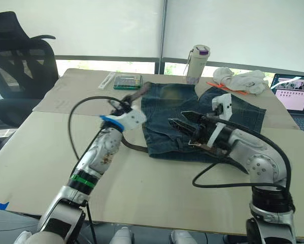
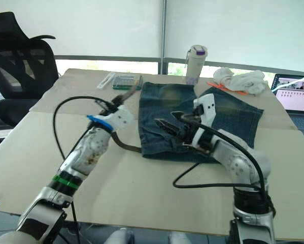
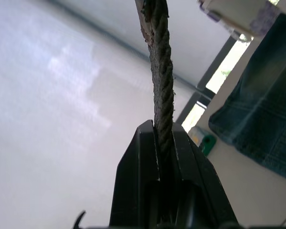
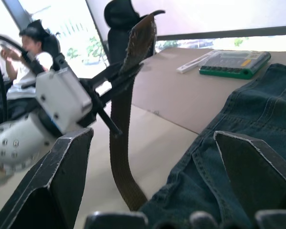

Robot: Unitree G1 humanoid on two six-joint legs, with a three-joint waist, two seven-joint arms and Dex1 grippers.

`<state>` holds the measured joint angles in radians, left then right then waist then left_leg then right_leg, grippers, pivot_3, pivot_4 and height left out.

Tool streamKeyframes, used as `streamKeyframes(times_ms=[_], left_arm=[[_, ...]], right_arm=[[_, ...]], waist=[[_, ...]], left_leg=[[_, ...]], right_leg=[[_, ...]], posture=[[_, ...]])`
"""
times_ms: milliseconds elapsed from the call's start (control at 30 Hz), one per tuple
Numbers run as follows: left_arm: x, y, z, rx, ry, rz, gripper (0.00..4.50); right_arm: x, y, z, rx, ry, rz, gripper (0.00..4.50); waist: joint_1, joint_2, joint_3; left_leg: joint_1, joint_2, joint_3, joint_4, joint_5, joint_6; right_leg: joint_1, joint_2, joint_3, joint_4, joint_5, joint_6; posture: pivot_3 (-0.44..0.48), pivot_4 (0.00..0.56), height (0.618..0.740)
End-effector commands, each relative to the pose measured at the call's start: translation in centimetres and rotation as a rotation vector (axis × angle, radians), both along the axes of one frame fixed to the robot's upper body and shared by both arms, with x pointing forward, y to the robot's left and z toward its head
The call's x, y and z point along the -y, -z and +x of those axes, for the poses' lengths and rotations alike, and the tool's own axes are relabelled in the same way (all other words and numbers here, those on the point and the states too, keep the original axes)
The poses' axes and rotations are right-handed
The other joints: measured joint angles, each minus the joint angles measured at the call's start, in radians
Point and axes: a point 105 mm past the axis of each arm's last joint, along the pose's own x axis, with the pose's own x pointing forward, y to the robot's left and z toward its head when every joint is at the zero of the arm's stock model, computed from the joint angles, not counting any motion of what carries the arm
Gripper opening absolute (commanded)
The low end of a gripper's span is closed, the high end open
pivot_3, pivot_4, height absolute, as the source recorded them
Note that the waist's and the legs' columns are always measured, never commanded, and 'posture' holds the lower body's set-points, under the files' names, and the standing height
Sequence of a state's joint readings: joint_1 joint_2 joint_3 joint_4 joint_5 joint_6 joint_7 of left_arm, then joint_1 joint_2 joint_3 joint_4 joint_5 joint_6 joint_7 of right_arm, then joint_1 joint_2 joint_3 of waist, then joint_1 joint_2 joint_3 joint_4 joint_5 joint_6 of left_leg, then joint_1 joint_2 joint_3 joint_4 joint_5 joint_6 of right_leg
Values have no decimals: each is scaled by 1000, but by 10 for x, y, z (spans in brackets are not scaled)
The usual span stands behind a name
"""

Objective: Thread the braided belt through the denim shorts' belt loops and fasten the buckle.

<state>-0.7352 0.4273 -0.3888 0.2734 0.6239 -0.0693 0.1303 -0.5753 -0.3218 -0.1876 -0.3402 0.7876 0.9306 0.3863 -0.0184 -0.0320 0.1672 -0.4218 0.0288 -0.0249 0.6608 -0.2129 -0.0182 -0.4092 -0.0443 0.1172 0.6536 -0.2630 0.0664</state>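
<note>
- The braided belt is lifted off the desk at its free end: the dark-brown strap rises from beside the waistband edge of the denim shorts and its tip points up and away.
- The left hand is clamped on that strap just below the tip, its two black fingers pressed against the weave on both sides.
- From there the strap hangs down and curves along the desk to the shorts' near edge; whether it passes through any belt loop cannot be told.
- The shorts lie flat on the desk, between the two arms, waistband side towards the robot.
- The right hand is held well above the shorts near the waistband, fingers spread wide with nothing between them.
- At the desk's far edge stand a white bottle with a purple lid, a green box and a white ruler-like strip.
- A crumpled white cloth lies beyond the shorts, and an open laptop sits at the far right.
- A black office chair stands beside the desk on the left.
- A seated person shows in the right wrist view, beyond the left arm.
</note>
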Motion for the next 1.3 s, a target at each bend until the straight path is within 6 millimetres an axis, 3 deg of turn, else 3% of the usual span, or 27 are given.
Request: streamKeyframes(times_ms=[33, 267, 700, 767, 933, 1033, 1200, 1300], left_arm=[[26, -12, -8, 116, 71, 110, 20], [45, -11, -14, 171, 127, 176, 20], [50, -1, -19, 154, 186, 204, 0], [48, 1, -20, 114, 196, 184, 0], [37, -4, -34, 54, 262, -3, 1746], [35, -3, -46, -66, 374, -169, 2737], [45, 18, -74, -487, 671, -453, 4392], [44, 24, -87, -776, 818, -697, 4473]], right_arm=[[2, -20, 1, -1, 50, 114, 4500], [-3, -23, 3, -74, 68, 193, 4500], [4, -18, 6, -113, 104, 214, 148], [5, -18, 7, -114, 112, 212, 63], [12, -16, 14, -115, 163, 216, 0], [16, -15, 18, -118, 190, 219, 0], [20, -15, 18, -109, 184, 218, 0], [19, -15, 14, -100, 146, 215, 0]], waist=[[0, 0, 0], [0, 0, 0], [-2, 0, 0], [-3, 0, 0], [-6, 0, 0], [-7, 0, 0], [-17, 1, 0], [-25, 1, 0]], left_leg=[[-2, 0, 0, 0, 0, 0], [-9, 0, 0, 0, 2, -1], [-9, 0, 0, 0, 2, -1], [-9, 0, 0, 0, 2, -1], [-9, 0, 0, 0, 2, -1], [-9, 1, 0, 0, 2, -1], [-8, 1, 1, 0, 2, -1], [-9, 1, 0, 1, 2, -1]], right_leg=[[-3, 0, 0, 1, 0, 0], [-14, 0, 1, 9, 0, 0], [-14, 0, 1, 9, 0, 0], [-14, 0, 1, 9, 0, 0], [-14, 0, 1, 9, 0, 0], [-14, 0, 0, 10, 0, -1], [-13, 0, 1, 10, 0, -1], [-13, 0, 0, 10, 0, -1]], posture=[[0, 150, 737], [0, 150, 737], [0, 150, 737], [0, 150, 737], [0, 150, 737], [0, 150, 737], [0, 150, 737], [0, 150, 737]])
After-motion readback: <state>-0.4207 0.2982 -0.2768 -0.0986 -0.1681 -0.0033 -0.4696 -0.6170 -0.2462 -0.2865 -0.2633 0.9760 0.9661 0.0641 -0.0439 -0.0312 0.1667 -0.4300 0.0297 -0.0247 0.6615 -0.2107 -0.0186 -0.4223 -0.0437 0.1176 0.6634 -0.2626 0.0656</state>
